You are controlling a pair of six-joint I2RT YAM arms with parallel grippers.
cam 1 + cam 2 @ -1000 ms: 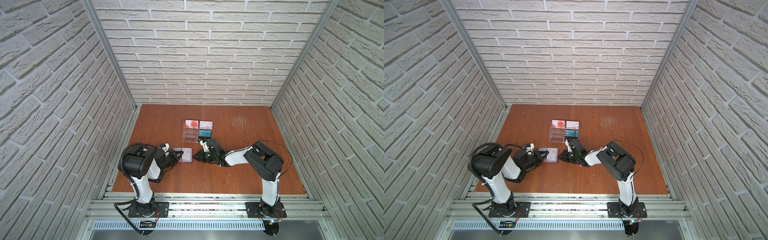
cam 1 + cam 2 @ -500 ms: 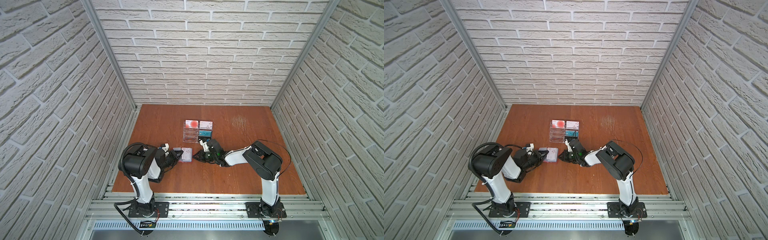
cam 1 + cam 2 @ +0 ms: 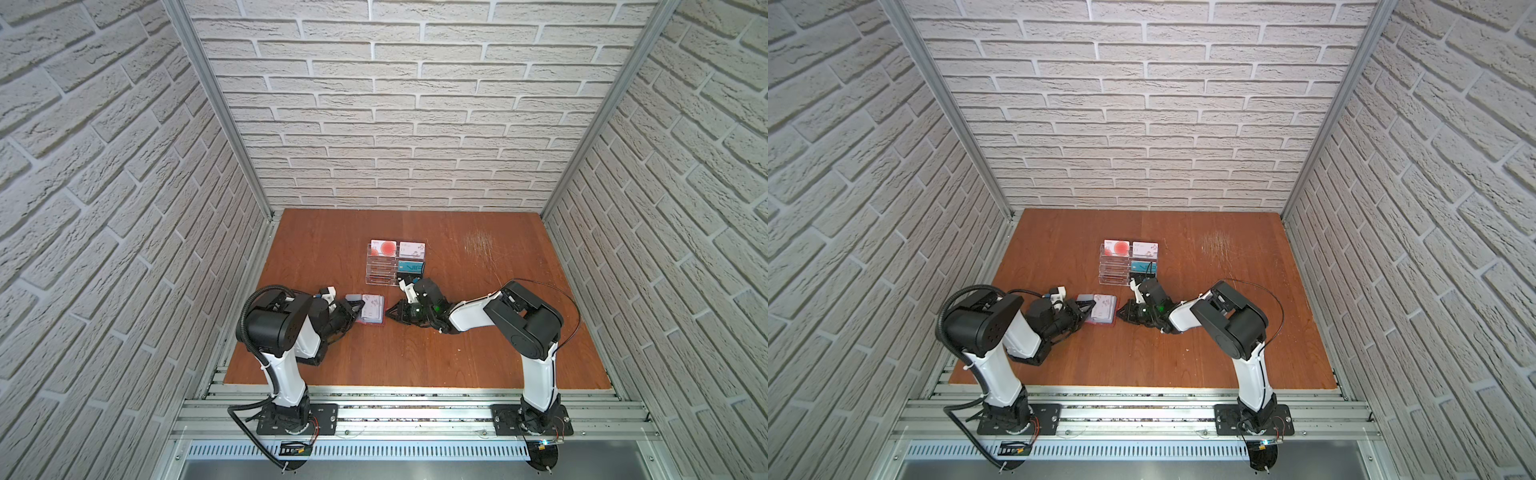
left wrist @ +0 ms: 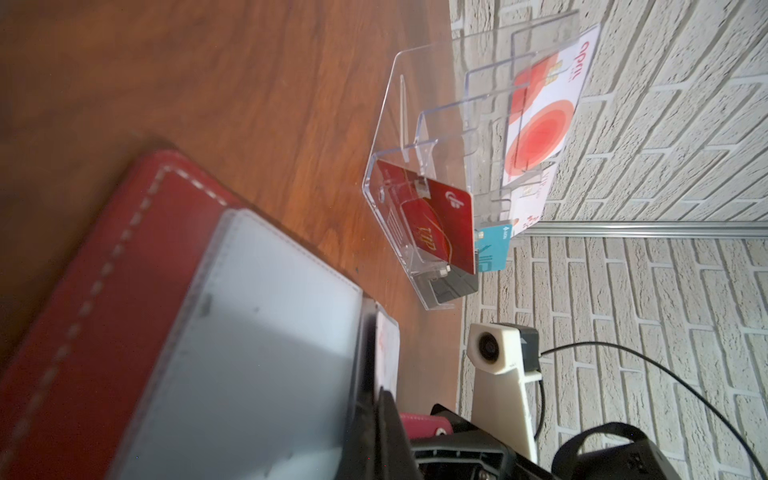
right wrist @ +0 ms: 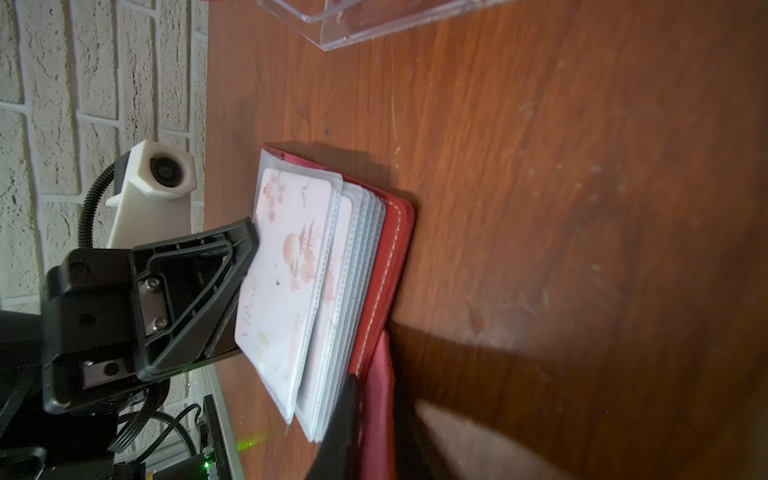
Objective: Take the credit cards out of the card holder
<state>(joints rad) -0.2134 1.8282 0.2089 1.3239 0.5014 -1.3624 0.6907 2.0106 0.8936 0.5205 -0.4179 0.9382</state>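
Note:
The red card holder [image 3: 371,309] [image 3: 1103,311] lies open on the table between my two grippers. Its top clear sleeve holds a white credit card with pink blossoms [image 5: 286,266]. My left gripper [image 3: 359,308] [image 4: 380,395] is shut on the edge of that sleeve, and it shows from the far side in the right wrist view [image 5: 245,245]. My right gripper [image 3: 388,312] [image 5: 365,386] is shut on the holder's red snap tab [image 5: 380,374]. Other credit cards stand in the rack behind: white with red circles [image 3: 384,248], white with small marks [image 3: 412,248], teal [image 3: 410,267].
A clear acrylic tiered rack [image 3: 380,270] [image 4: 390,137] stands just behind the holder and close to my right wrist. A red card [image 4: 432,224] sits in its lowest tier. Brick walls close the table [image 3: 478,340] on three sides.

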